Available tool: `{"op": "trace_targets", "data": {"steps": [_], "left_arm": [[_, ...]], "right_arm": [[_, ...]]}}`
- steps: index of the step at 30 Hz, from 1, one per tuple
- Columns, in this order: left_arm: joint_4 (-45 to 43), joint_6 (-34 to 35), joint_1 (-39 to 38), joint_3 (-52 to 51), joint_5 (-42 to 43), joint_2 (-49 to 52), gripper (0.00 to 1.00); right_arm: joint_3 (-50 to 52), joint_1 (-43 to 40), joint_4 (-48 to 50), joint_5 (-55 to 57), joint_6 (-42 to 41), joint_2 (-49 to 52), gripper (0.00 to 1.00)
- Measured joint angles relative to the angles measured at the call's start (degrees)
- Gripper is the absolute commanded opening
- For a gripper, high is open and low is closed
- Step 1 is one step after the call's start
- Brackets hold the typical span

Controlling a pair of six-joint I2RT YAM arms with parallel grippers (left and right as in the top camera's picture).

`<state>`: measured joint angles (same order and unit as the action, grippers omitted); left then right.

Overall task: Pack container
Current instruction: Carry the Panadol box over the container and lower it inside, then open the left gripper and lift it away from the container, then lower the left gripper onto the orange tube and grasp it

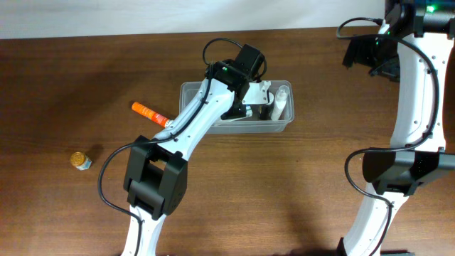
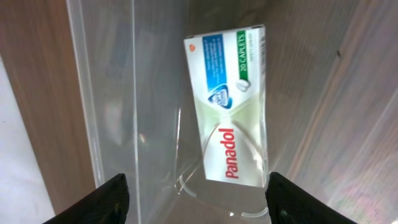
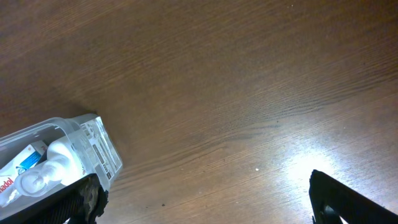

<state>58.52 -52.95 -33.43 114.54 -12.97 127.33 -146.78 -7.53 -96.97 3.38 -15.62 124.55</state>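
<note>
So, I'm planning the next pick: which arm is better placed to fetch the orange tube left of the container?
Probably left. The left gripper hangs open over the container, and the orange tube lies beside that arm. The right gripper is beyond the container's opposite end.

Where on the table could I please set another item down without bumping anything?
Bare wood lies between the container and the right arm, and left of the orange tube. It is crowded inside the container, under the left gripper.

On the wooden table (image 1: 57, 85) you'll see an orange tube (image 1: 150, 114) lying diagonally left of centre and a small yellow-topped jar (image 1: 80, 161) well apart at lower left. A Panadol box (image 2: 229, 106) fills the left wrist view's upper middle.
</note>
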Motion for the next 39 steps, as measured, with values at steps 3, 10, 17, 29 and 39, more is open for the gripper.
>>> {"op": "trace_targets", "data": {"steps": [3,10,17,29,39], "left_arm": [[0.1,1.2,0.0,0.5,-3.1,0.0,0.71],[4.6,12.3,0.4,9.6,-6.6,-0.4,0.99],[10.7,33.3,9.1,16.2,-3.2,-4.8,0.99],[14.3,57.5,34.0,16.3,23.4,-5.9,0.99],[9.0,78.4,34.7,2.8,18.7,-5.9,0.99]], "right_arm": [[0.0,0.0,0.0,0.0,0.0,0.0,0.99],[0.0,0.0,0.0,0.0,0.0,0.0,0.98],[0.0,0.0,0.0,0.0,0.0,0.0,0.98],[0.0,0.0,0.0,0.0,0.0,0.0,0.98],[0.0,0.0,0.0,0.0,0.0,0.0,0.98]]}}
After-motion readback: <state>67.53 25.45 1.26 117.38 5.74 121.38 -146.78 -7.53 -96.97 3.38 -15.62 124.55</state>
